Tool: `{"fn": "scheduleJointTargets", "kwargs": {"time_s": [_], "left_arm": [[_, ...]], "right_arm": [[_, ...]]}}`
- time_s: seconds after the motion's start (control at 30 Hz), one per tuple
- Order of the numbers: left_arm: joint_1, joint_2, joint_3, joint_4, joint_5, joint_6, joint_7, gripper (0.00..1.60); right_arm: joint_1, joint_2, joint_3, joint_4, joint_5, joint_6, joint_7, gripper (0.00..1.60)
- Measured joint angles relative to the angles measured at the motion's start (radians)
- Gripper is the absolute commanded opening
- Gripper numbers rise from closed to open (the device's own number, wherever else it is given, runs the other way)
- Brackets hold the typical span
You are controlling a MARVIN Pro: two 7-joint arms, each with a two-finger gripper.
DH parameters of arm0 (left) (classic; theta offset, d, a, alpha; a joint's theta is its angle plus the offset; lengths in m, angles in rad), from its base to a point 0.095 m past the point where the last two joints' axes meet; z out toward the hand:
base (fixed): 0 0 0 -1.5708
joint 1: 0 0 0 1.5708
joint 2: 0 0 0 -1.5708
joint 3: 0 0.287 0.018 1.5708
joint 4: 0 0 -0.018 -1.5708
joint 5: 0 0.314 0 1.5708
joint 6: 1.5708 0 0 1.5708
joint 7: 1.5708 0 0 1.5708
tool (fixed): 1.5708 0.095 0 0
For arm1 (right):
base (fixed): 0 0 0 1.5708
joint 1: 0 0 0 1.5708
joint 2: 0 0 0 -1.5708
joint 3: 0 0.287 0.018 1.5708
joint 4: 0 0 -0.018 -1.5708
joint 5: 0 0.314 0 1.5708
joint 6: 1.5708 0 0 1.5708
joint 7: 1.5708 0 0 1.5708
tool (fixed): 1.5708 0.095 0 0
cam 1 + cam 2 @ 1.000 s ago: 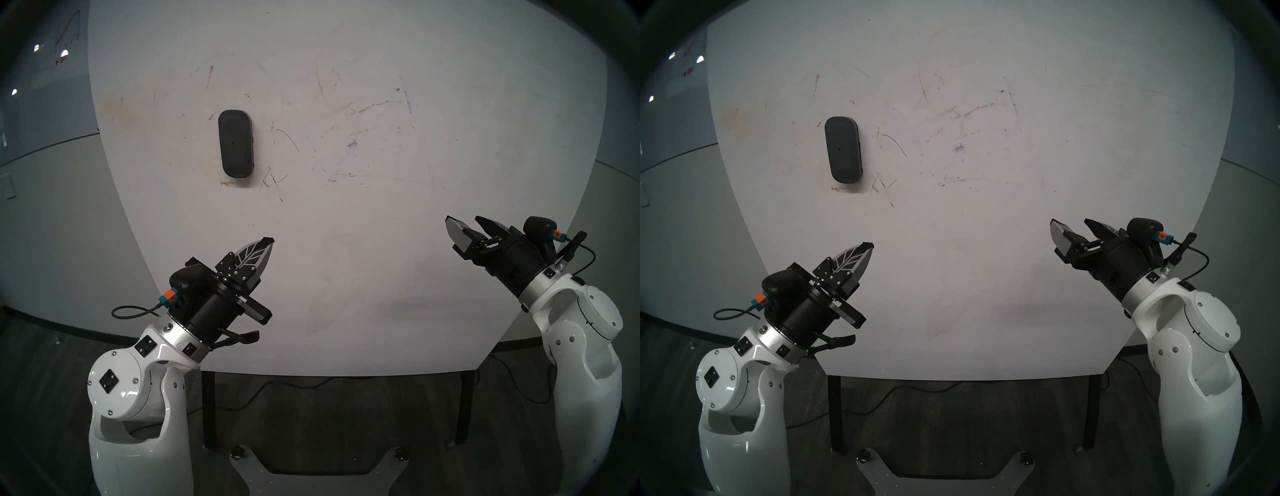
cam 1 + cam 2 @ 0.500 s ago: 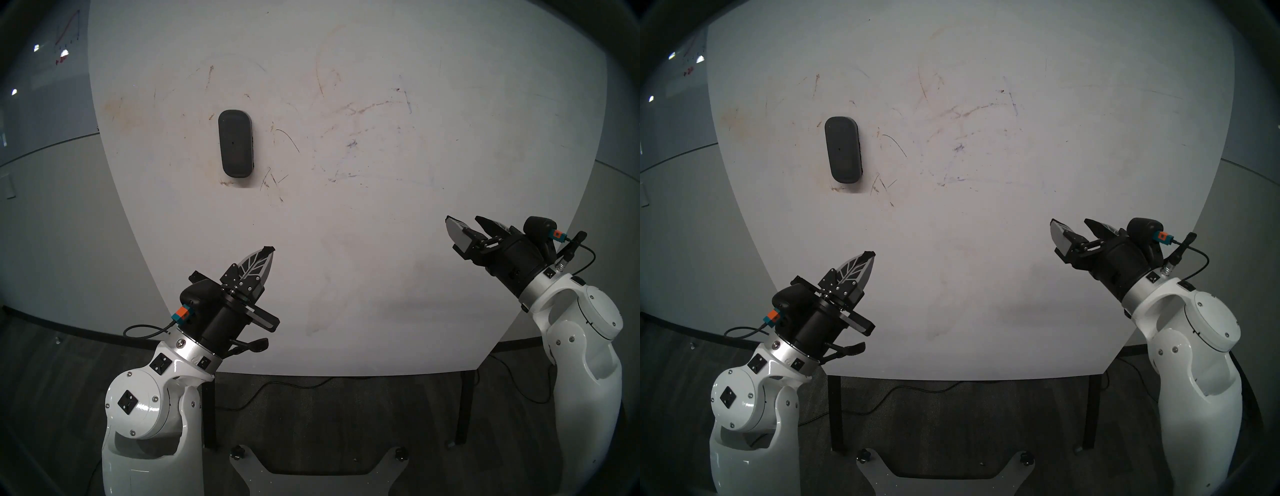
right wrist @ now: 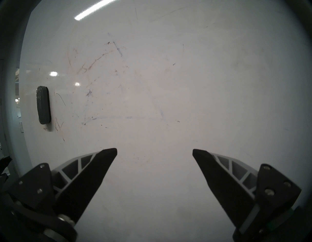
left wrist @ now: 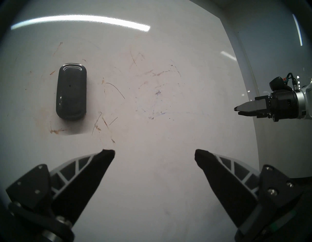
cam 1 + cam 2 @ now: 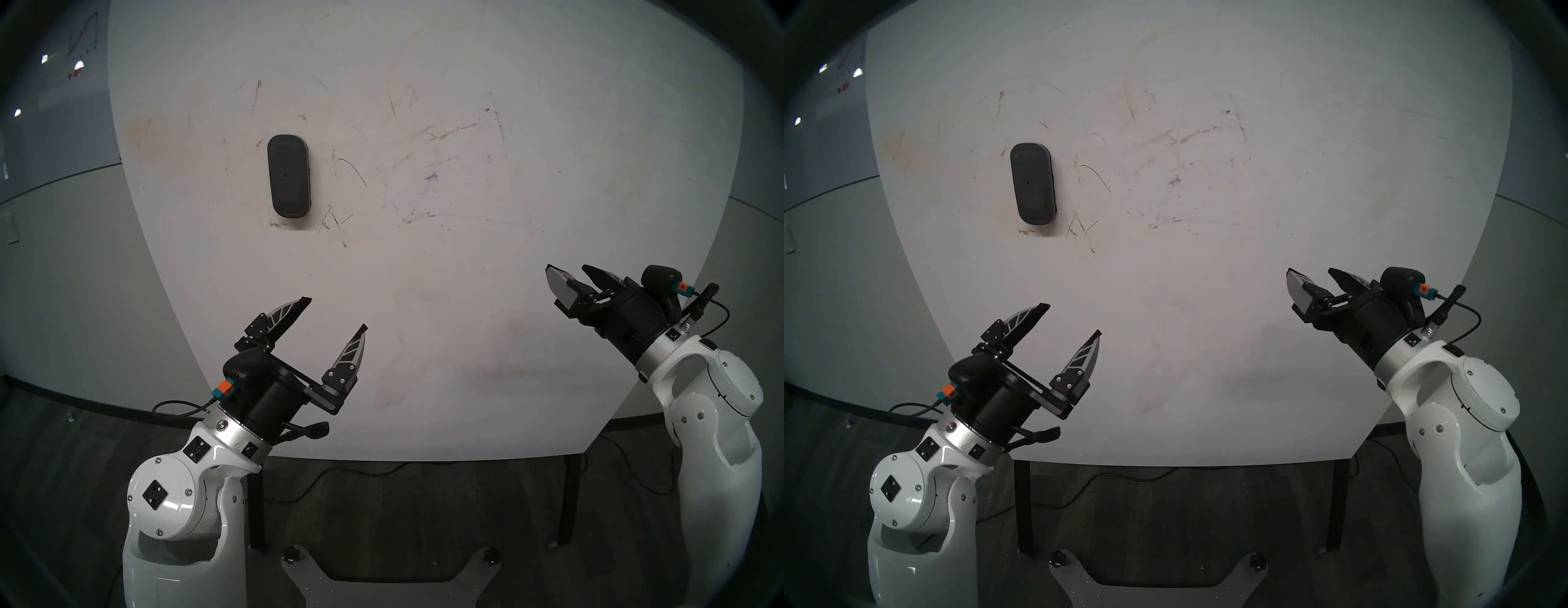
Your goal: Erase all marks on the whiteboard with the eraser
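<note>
The whiteboard point(image 5: 445, 322) stands upright, scuffed with brown scratches. The dark grey eraser point(image 5: 288, 180) sticks to its upper left part, lengthwise, held by neither gripper; it also shows in the left wrist view point(image 4: 71, 91) and the right wrist view point(image 3: 43, 107). The full blue marks do not show; only faint blue traces point(image 5: 431, 176) and a thin smeared line point(image 3: 94, 118) show mid-board. My left gripper point(image 5: 334, 315) is open and empty in front of the lower left of the board, well short of the eraser. My right gripper point(image 5: 568, 271) is open and empty at the lower right.
A grey wall board with a red graph point(image 5: 82, 42) is at the far left. Black legs point(image 5: 256, 501) and cables point(image 5: 339, 475) lie below the board's lower edge. The board's lower edge point(image 5: 424, 458) runs between my arms.
My left gripper was shut and has opened wide. Before that the left arm shifted a little right and down. The right arm and the eraser have not moved.
</note>
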Motion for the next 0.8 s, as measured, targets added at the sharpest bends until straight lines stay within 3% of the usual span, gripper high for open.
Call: {"fn": "scheduleJointTargets", "kwargs": {"time_s": [0.8], "left_arm": [[-0.005, -0.006, -0.003, -0.001, -0.001, 0.001, 0.002, 1.6]], "right_arm": [[0.0, -0.001, 0.0, 0.0, 0.0, 0.0, 0.0, 1.6]]}}
